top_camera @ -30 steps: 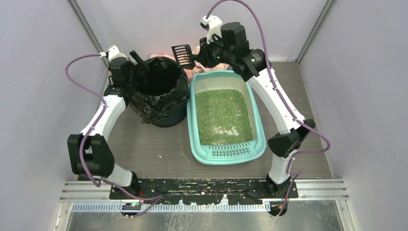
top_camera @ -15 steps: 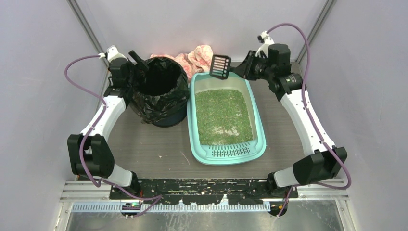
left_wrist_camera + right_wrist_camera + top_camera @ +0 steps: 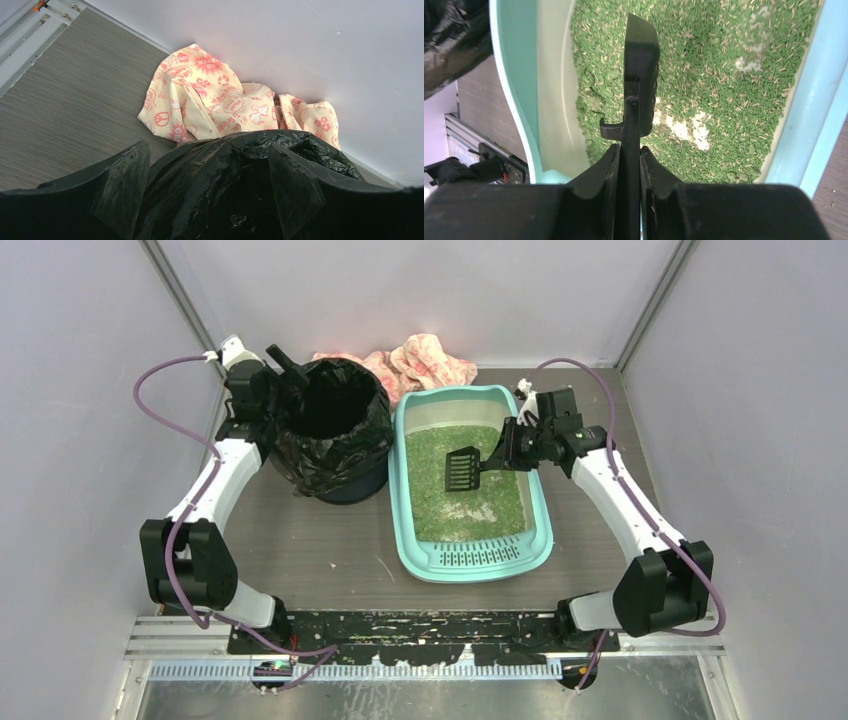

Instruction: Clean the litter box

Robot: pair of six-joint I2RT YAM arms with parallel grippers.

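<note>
Mint-teal plastic litter box (image 3: 472, 562), round-cornered with a slotted lip, sits on the grey desk (image 3: 330, 540) beside a crinkly black-bagged bin (image 3: 335, 455). The right hand (image 3: 501, 454) clamps a black slotted scoop (image 3: 461, 470) above green pellets (image 3: 724, 75) — seen edge-on from the wrist. The left hand (image 3: 285, 368) stands spread at the bin's rim.

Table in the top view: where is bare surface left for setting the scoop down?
Bare table lies in front of the bin, between the left arm and the litter box, and runs on before the box's slotted lip. A narrower strip lies right of the box, under the right arm. The back is crowded: cloth, bin and box close together.
</note>
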